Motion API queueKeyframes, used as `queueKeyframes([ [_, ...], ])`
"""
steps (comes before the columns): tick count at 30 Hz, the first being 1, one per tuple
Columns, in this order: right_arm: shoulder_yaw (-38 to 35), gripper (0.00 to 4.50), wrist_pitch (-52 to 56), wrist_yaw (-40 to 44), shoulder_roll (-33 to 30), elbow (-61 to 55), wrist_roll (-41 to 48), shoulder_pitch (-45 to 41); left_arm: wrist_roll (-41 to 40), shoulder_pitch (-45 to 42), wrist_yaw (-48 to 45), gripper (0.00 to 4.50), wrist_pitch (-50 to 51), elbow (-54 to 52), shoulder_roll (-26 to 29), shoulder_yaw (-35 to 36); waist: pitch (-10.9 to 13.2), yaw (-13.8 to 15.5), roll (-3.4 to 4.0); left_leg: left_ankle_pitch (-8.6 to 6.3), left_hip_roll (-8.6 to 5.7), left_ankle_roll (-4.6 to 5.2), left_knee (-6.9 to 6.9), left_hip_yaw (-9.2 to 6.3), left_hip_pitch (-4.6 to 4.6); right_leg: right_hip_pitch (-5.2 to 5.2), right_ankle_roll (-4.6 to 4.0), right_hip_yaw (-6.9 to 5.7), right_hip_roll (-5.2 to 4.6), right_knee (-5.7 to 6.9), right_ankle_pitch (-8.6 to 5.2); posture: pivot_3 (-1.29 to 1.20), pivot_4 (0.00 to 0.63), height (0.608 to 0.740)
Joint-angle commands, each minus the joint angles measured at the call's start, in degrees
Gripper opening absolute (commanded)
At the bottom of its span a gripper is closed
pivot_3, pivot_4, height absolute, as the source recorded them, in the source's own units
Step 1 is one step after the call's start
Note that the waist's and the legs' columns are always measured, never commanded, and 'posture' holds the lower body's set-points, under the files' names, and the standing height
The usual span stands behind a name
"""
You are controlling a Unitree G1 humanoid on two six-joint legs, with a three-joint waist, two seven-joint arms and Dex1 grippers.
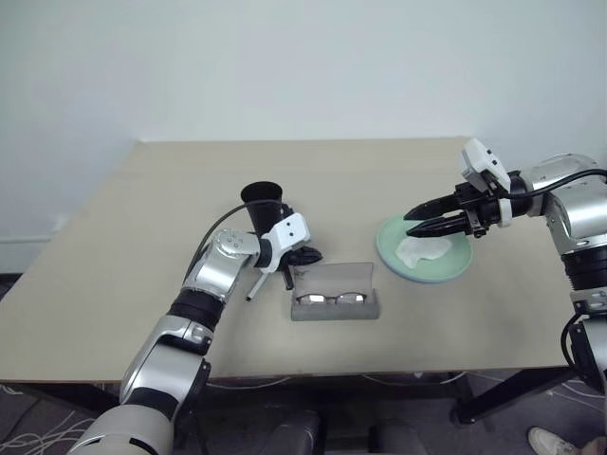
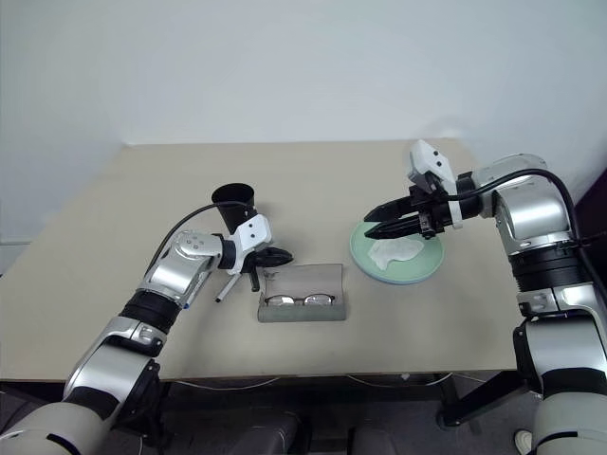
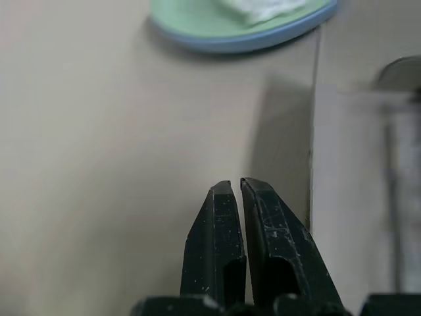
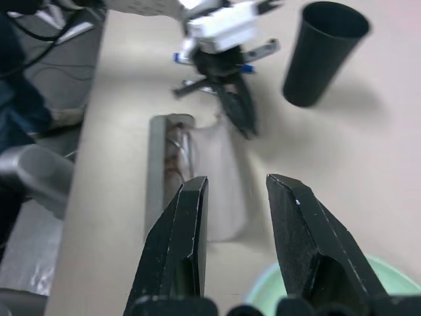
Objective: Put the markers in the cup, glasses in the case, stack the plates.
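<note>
Beside the open case (image 1: 335,303) holding the glasses (image 1: 331,299), the left hand (image 1: 308,255) is clenched empty. Above the stacked plates (image 1: 446,267), the right hand (image 1: 417,221) hovers released

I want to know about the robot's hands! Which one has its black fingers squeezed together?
The left gripper, near the cup: its fingers are pressed together. The right gripper, above the plates, has a gap between its fingers.

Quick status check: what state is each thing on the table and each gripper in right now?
case: open, lid back
glasses: lying inside the case
cup: upright
plates: stacked, green on blue
tissue: crumpled on the green plate
markers: lying on the table
left gripper: shut, empty
right gripper: open, empty
</note>
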Motion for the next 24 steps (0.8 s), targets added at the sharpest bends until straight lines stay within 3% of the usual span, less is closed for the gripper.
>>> queueKeyframes([
  [1,-2.73,1.53,-0.57,-0.97,-1.08,-0.82,0.09,-0.16,-1.73,0.92,-3.19,0.13,2.94,-8.12,1.27,-0.5,0.0,-0.12,0.0,0.0,0.0,0.0,0.0,-0.01,0.0,-0.01,0.0,0.01,0.01,0.0,0.0,0.0,0.0,0.737],
  [6,-3.41,1.53,-0.05,-1.53,-1.26,-2.07,0.3,0.64,-2.02,7.07,-10.27,0.13,7.51,-22.2,6.15,-4.61,-0.02,-0.26,0.03,0.0,0.01,0.0,-0.01,-0.04,0.0,-0.03,-0.01,0.0,0.03,0.02,0.0,0.0,0.0,0.737],
  [12,-3.56,1.53,-0.03,-1.8,-1.09,-2.27,0.28,0.62,-2.43,13.94,-12.29,0.13,12.46,-32.24,10.87,-6.1,-0.03,-0.12,0.06,0.0,0.01,0.0,-0.06,-0.02,0.04,-0.01,-0.03,0.09,0.02,0.01,-0.01,0.0,0.0,0.737],
  [19,-3.03,1.53,-0.26,-1.49,-0.11,-1.65,0.17,-0.42,-3.08,14.45,-4.21,0.13,12.24,-33.96,10.22,-1.33,-0.02,0.03,0.07,0.0,0.02,0.0,-0.09,-0.07,0.05,0.03,-0.2,0.2,-0.03,0.08,-0.09,0.0,0.0,0.737],
  [24,-2.68,1.53,0.16,-0.66,0.19,-1.54,0.09,-0.62,-3.16,10.11,3.85,0.13,22.24,-34.82,10.21,4.1,-0.01,0.06,0.05,0.0,0.01,0.0,-0.07,-0.2,0.03,0.03,-0.21,0.13,-0.02,0.09,-0.08,0.0,0.0,0.737],
])
